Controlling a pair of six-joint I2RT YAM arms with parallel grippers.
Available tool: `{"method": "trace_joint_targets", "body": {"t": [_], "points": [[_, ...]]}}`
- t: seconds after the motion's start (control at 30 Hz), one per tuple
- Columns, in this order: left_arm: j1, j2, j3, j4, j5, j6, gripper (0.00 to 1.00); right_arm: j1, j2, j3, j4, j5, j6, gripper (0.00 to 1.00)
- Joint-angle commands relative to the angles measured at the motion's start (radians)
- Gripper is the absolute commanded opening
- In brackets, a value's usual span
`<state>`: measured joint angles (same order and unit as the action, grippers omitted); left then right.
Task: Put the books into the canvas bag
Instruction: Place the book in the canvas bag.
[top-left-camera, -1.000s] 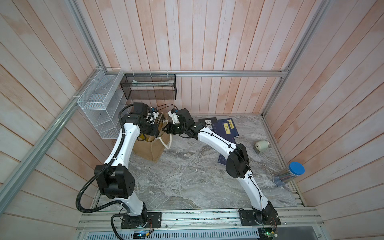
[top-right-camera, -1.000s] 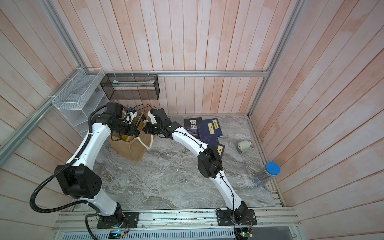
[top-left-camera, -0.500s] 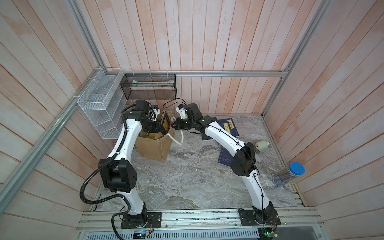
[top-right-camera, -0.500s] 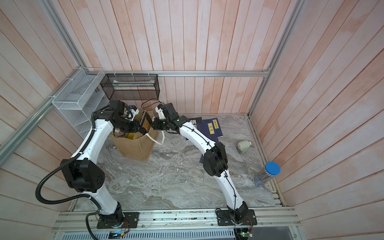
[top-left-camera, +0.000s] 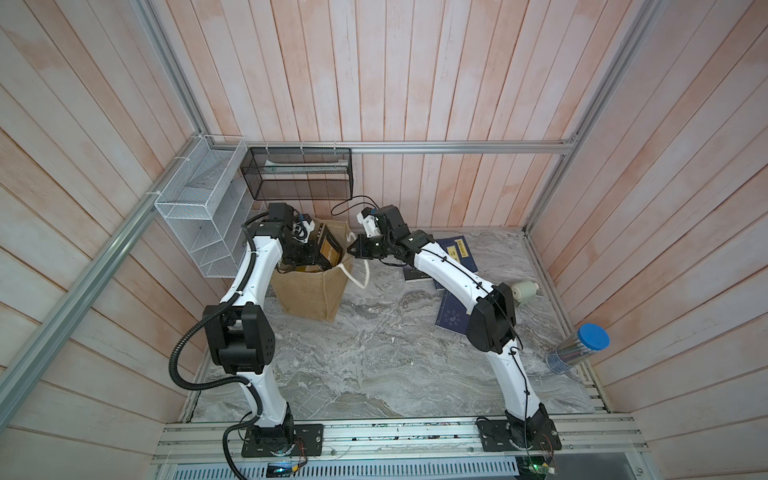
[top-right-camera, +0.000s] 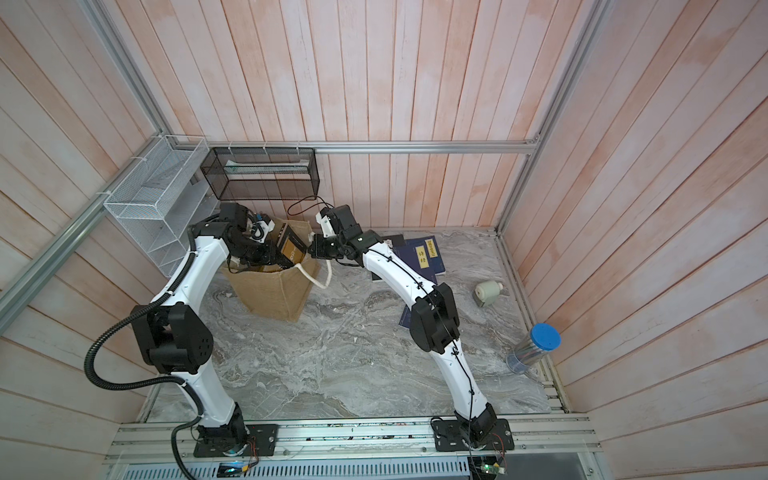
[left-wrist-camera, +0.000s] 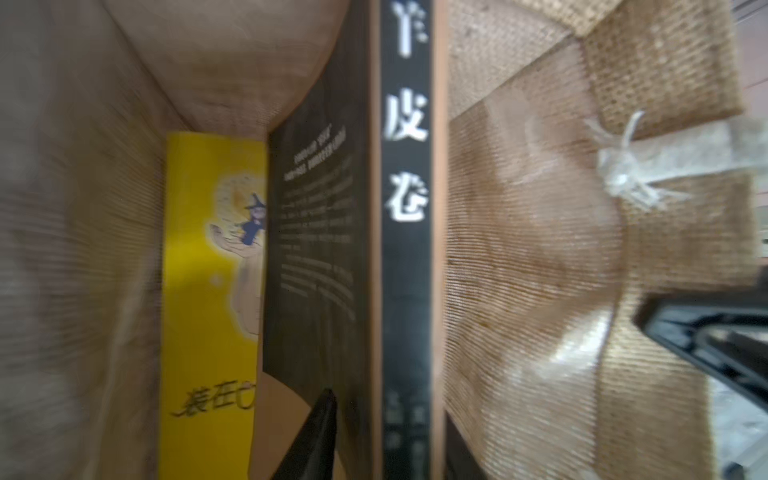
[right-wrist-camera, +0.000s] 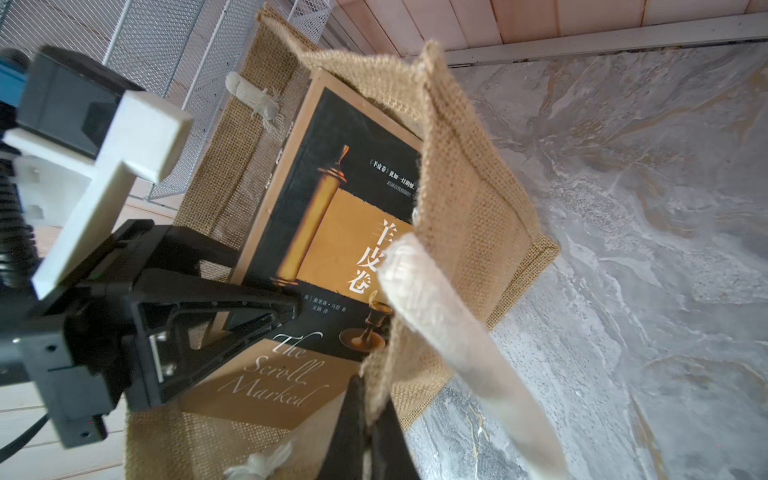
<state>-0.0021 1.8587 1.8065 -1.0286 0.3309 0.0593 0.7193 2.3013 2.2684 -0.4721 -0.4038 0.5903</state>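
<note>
The brown-and-black book (right-wrist-camera: 332, 232) stands tilted, partly inside the canvas bag (top-left-camera: 309, 291), beside a yellow book (left-wrist-camera: 208, 291). The left gripper (top-left-camera: 311, 255) straddles it; whether it grips seems unclear. The right gripper (right-wrist-camera: 371, 401), closed, pinches the bag's rim. Navy books (top-right-camera: 419, 253) lie on the table (top-left-camera: 374, 353).

One bag (top-left-camera: 309, 295). Two books show inside it: one brown-and-black book (right-wrist-camera: 332, 232) and one yellow book (left-wrist-camera: 208, 291). On the table (top-left-camera: 374, 365), a loose pile of dark books (top-right-camera: 422, 255) overlaps and runs under an arm, so the number there is unsure, perhaps three or four. One more blue book (top-left-camera: 451, 318) lies apart from the pile. Two robot arms: one left arm (top-left-camera: 249, 282), one right arm (top-left-camera: 449, 270). Two wire baskets: one white basket (top-left-camera: 195, 208), one black basket (top-left-camera: 297, 174). One clear tube (top-left-camera: 575, 351). One small pale roll (top-left-camera: 524, 288).
</note>
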Motion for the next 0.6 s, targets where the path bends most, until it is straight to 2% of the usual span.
{"method": "trace_joint_targets", "body": {"t": [0.0, 0.13, 0.27, 0.37, 0.57], "points": [[0.002, -0.026, 0.052, 0.049, -0.116, 0.019, 0.42, -0.019, -0.066, 0.001, 0.043, 0.029, -0.020, 0.00], [0.002, -0.072, 0.072, 0.072, -0.250, 0.019, 0.48, -0.019, -0.065, 0.008, 0.044, 0.023, -0.016, 0.01], [0.002, -0.117, 0.056, 0.101, -0.327, 0.019, 0.51, -0.018, -0.068, 0.011, 0.042, 0.020, -0.009, 0.13], [0.002, -0.134, 0.045, 0.103, -0.343, 0.017, 0.51, -0.017, -0.077, 0.011, 0.038, 0.020, -0.008, 0.18], [0.002, -0.165, 0.027, 0.104, -0.280, -0.003, 0.51, -0.016, -0.108, 0.011, 0.024, 0.029, -0.015, 0.29]]}}
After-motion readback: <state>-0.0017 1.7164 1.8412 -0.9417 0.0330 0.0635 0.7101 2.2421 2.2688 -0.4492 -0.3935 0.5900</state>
